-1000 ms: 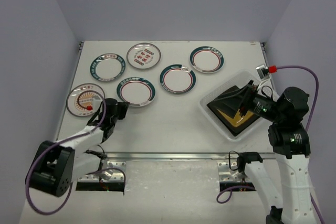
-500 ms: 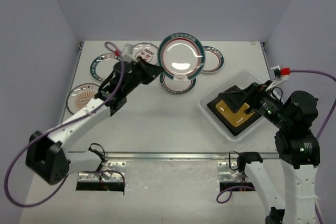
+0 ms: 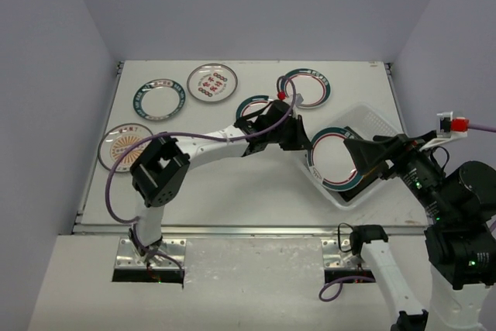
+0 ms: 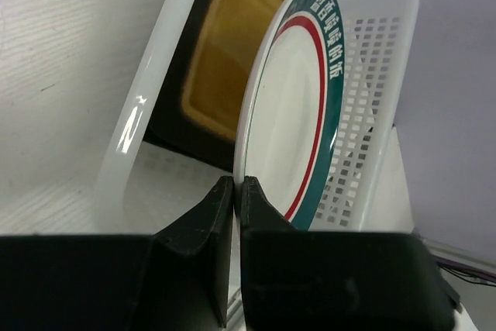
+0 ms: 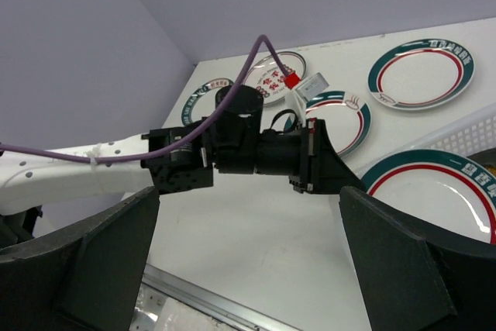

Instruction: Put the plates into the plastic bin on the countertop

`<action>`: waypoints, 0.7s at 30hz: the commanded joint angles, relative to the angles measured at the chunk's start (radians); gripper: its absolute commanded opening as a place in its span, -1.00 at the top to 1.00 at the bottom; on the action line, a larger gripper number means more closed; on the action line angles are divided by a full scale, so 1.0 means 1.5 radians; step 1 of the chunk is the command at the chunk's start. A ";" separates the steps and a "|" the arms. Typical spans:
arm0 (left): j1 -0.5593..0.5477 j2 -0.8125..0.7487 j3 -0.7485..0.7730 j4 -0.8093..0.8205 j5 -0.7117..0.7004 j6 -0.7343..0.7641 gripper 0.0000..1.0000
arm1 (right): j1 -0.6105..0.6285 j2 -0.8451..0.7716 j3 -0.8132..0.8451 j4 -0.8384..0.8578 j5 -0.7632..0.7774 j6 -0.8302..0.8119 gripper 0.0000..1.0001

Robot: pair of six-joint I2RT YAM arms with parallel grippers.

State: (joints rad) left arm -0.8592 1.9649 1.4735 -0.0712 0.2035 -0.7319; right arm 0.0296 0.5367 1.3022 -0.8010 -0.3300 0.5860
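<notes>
Left tool (image 4: 236, 185) pinched shut on round teal-rimmed plate (image 4: 287, 114), held edge-on over bin (image 4: 380, 67) at right of counter (image 3: 256, 184) | amber square plate (image 4: 221, 60) lies inside | right tool (image 5: 248, 257) wide open, empty | advice: lower, tilt flat onto amber square plate, then release.

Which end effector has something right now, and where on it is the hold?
The left end effector pinches the round teal-and-red-rimmed plate by its rim edge, at the plastic bin. The right end effector is open, holding nothing.

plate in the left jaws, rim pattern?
White plate, teal outer band with white characters, thin red ring inside it. Clearest in the left wrist view.
</notes>
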 commanded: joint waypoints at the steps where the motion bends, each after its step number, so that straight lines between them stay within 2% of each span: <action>1: -0.010 0.039 0.101 -0.024 -0.022 0.022 1.00 | 0.002 -0.001 0.007 -0.005 0.020 -0.015 -0.97; 3: -0.010 0.081 0.151 -0.052 -0.024 0.025 1.00 | 0.003 -0.003 0.001 0.000 0.017 -0.015 -0.98; 6: -0.010 0.117 0.198 -0.072 -0.014 0.025 0.80 | 0.002 -0.006 -0.009 0.004 0.016 -0.016 -0.97; 9: -0.014 0.137 0.237 -0.083 -0.023 0.023 0.25 | 0.003 -0.010 -0.021 0.014 0.009 -0.017 -0.98; 13: -0.014 0.146 0.295 -0.115 -0.049 0.029 -0.10 | 0.003 -0.011 -0.032 0.023 0.002 -0.017 -0.98; 15: -0.013 0.126 0.311 -0.144 -0.107 0.040 -0.41 | 0.003 -0.011 -0.032 0.023 -0.001 -0.017 -0.98; 16: -0.013 0.105 0.302 -0.153 -0.146 0.044 -0.66 | 0.002 -0.011 -0.032 0.023 -0.001 -0.019 -0.98; 18: 0.002 0.029 0.242 -0.152 -0.241 0.042 -0.96 | 0.003 -0.011 -0.033 0.024 -0.001 -0.023 -0.97; 21: 0.046 -0.097 0.112 -0.141 -0.331 0.026 -1.00 | 0.003 -0.010 -0.050 0.034 -0.019 -0.024 -0.98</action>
State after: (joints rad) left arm -0.8674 2.0823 1.7822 -0.2810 -0.0438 -0.6832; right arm 0.0296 0.5236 1.2523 -0.8060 -0.3288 0.5692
